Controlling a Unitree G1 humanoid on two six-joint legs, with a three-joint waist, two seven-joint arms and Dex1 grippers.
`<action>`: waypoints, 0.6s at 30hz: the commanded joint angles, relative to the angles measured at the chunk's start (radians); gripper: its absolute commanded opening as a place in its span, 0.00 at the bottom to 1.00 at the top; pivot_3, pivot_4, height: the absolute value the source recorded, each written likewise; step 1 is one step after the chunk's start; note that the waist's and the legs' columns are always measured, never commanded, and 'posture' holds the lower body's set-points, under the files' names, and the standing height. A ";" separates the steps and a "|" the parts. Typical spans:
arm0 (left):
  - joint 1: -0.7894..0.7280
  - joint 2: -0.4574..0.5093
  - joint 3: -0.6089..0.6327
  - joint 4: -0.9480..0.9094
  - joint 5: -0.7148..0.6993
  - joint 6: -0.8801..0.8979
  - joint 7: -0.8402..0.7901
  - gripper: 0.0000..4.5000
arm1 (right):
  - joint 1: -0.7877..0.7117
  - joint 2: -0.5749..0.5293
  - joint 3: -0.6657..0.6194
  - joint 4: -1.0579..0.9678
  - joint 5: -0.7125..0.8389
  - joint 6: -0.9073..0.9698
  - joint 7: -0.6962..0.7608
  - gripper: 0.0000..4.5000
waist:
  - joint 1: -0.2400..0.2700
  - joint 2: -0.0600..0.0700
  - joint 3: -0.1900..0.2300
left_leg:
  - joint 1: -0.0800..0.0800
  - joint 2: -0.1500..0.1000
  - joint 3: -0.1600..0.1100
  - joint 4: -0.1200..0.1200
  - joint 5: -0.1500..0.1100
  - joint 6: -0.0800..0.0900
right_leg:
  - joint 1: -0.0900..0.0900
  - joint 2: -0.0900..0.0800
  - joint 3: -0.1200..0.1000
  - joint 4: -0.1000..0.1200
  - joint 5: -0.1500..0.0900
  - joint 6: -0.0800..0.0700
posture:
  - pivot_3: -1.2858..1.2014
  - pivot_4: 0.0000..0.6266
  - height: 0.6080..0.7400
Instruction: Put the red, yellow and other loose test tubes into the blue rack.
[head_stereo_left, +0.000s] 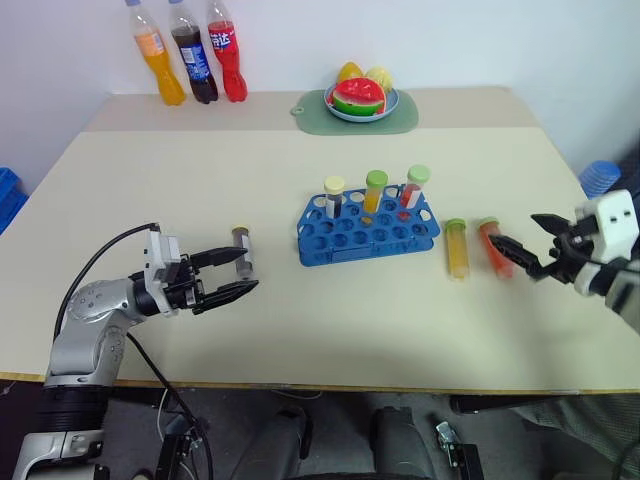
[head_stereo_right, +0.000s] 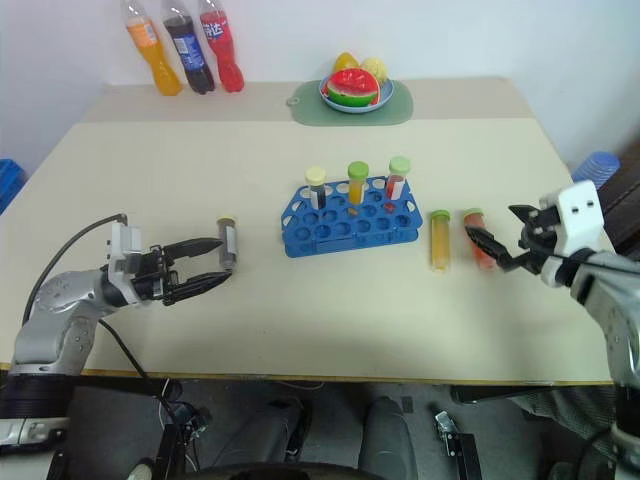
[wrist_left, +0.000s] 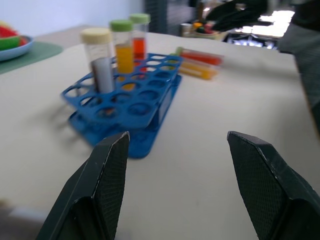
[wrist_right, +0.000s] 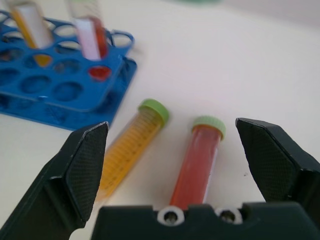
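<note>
The blue rack (head_stereo_left: 366, 235) stands mid-table with three capped tubes upright in its back row: cream cap (head_stereo_left: 334, 192), yellow liquid (head_stereo_left: 375, 190) and red liquid (head_stereo_left: 415, 186). To the right of the rack, two loose test tubes lie side by side, a yellow one (head_stereo_left: 456, 249) and a red one (head_stereo_left: 495, 247). My right gripper (head_stereo_left: 515, 230) is open just to the right of the red tube (wrist_right: 197, 160), low over the table. A dark tube (head_stereo_left: 241, 250) lies left of the rack, beside the far fingertip of my open, empty left gripper (head_stereo_left: 250, 271), which points toward the rack (wrist_left: 125, 107).
Three soda bottles (head_stereo_left: 190, 55) stand at the back left corner. A green mat with a fruit plate (head_stereo_left: 358, 108) lies at the back middle. A blue stool (head_stereo_left: 600, 177) sits beyond the table's right edge and a blue crate (head_stereo_left: 8, 195) beyond the left.
</note>
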 joint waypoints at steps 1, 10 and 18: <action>0.008 0.006 0.006 -0.049 -0.022 0.018 0.000 0.72 | -0.168 -0.042 0.076 0.137 -0.025 0.177 -0.016 1.00 | -0.001 0.000 0.000 | 0.000 0.000 0.001 0.000 0.000 0.000 | -0.001 0.000 0.001 0.000 0.000 0.000 | 0.52 0.24 1.00; 0.046 0.009 0.004 -0.092 -0.031 0.056 0.001 0.72 | -0.581 -0.054 0.376 0.575 -0.162 0.290 0.161 1.00 | -0.003 0.000 0.002 | -0.001 0.001 0.011 0.000 -0.002 0.003 | -0.005 0.000 0.008 0.000 0.001 0.001 | 0.52 0.24 1.00; 0.087 0.012 0.027 -0.145 -0.061 0.093 0.017 0.72 | -0.799 0.042 0.561 0.989 -0.360 0.163 0.289 1.00 | -0.008 0.000 0.002 | -0.001 0.002 0.013 0.000 -0.002 0.003 | -0.006 0.000 0.009 0.000 0.002 0.002 | 0.52 0.24 1.00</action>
